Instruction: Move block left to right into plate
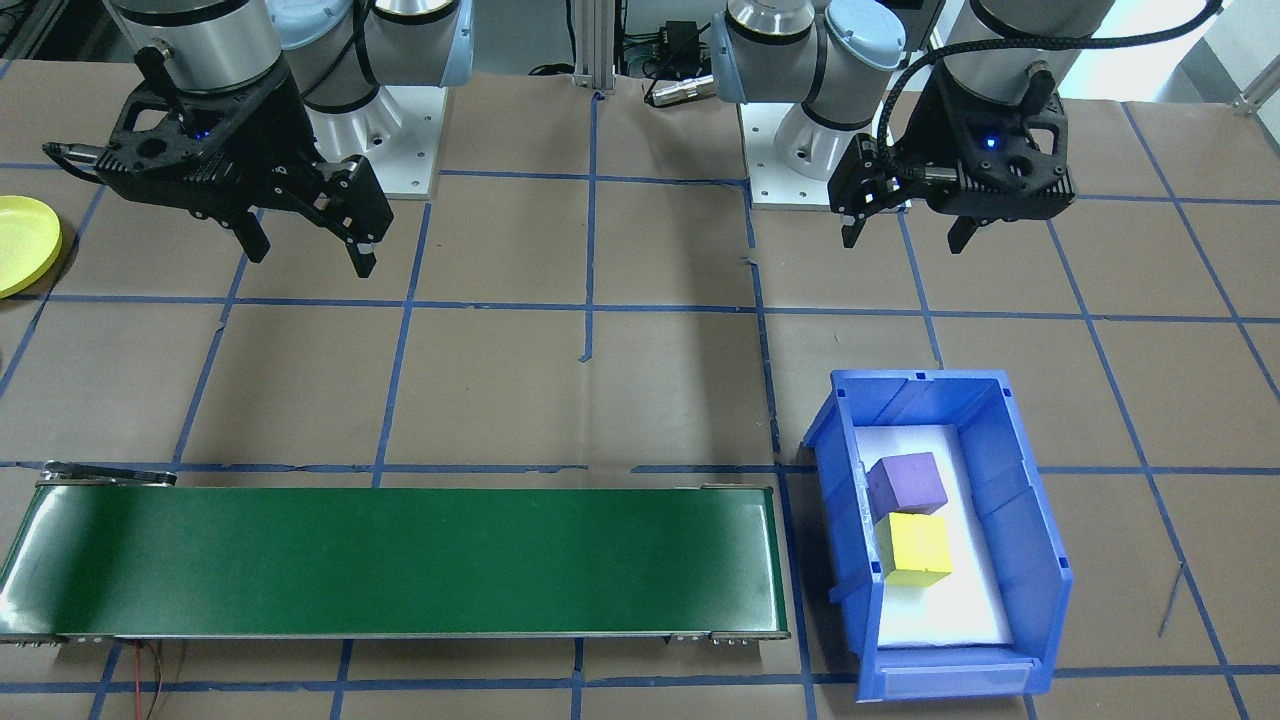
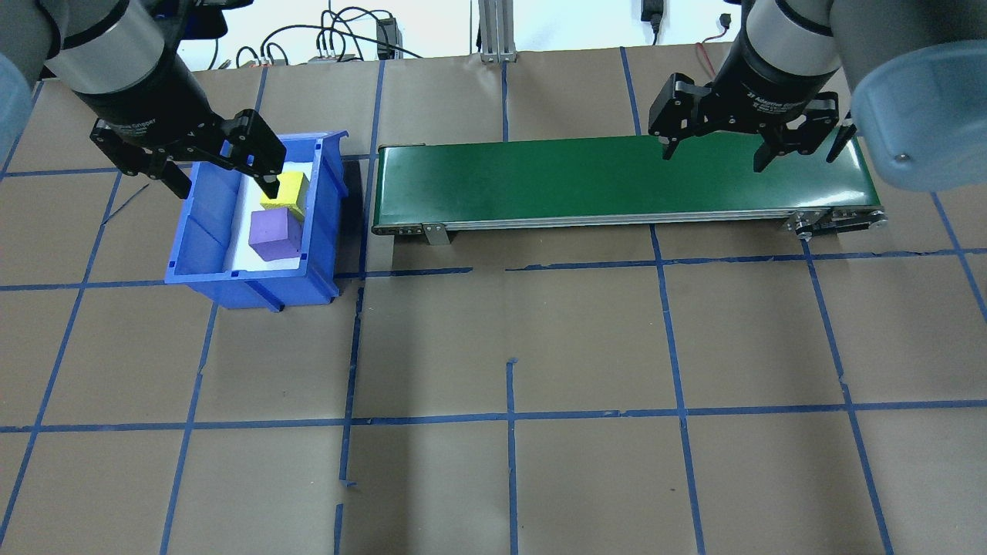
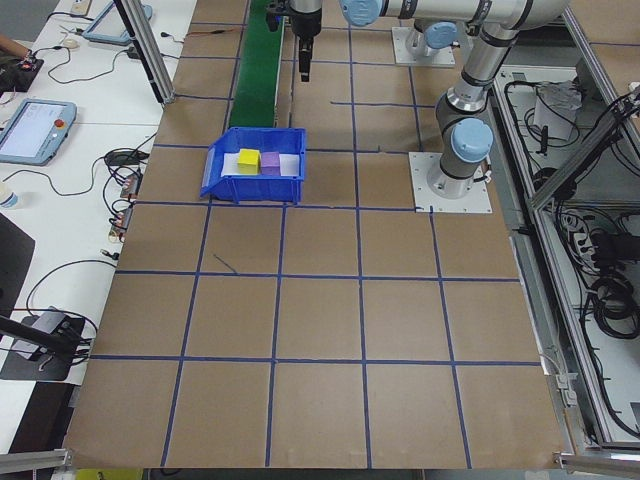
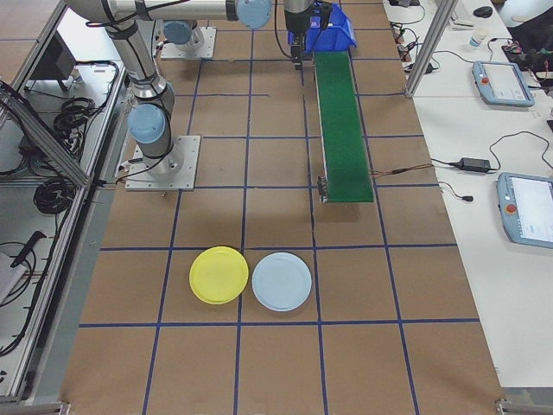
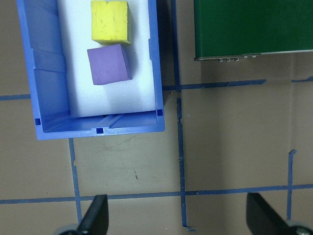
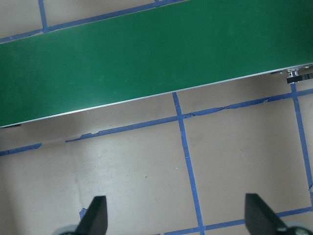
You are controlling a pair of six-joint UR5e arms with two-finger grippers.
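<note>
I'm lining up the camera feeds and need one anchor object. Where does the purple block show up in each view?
Front-facing: purple block lower right, in the blue bin.
Overhead: upper left.
Exterior left: upper middle.
Exterior right: not visible.
Left wrist: upper left.
Right wrist: not in it.
Shared landmark: the yellow block touching it.

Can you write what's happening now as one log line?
start | left gripper open, empty | right gripper open, empty | yellow block, purple block in bin | plate empty
</note>
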